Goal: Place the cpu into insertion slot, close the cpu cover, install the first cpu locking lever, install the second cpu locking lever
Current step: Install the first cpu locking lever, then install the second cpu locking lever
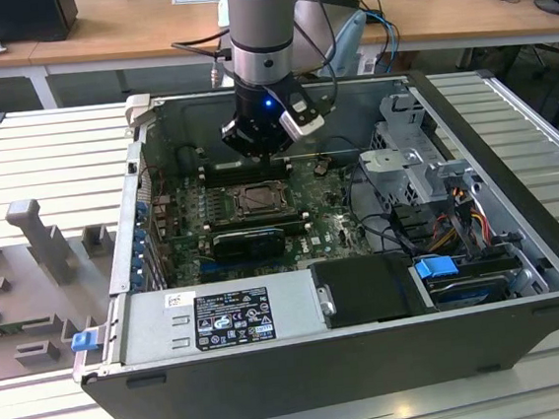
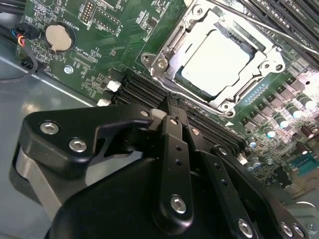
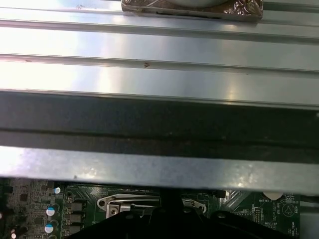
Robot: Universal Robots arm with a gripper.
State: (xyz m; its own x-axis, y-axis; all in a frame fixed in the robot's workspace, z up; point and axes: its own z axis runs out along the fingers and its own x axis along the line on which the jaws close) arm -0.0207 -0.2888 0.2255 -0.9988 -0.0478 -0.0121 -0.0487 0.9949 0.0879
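The cpu (image 2: 215,62) sits in the insertion slot (image 2: 271,64) with the cpu cover (image 2: 164,62) closed. The gripper (image 2: 169,107) hovers beside it, fingers (image 2: 172,149) pressed together, holding nothing.

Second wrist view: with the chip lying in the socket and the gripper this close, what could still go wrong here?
The gripper sits right at the memory slots beside the socket; a sideways slip could scrape them. The cover lies over the chip, and a thin lever crosses the far edge; if it isn't latched, the cover might lift. Loose cables run near the board and could snag the arm.
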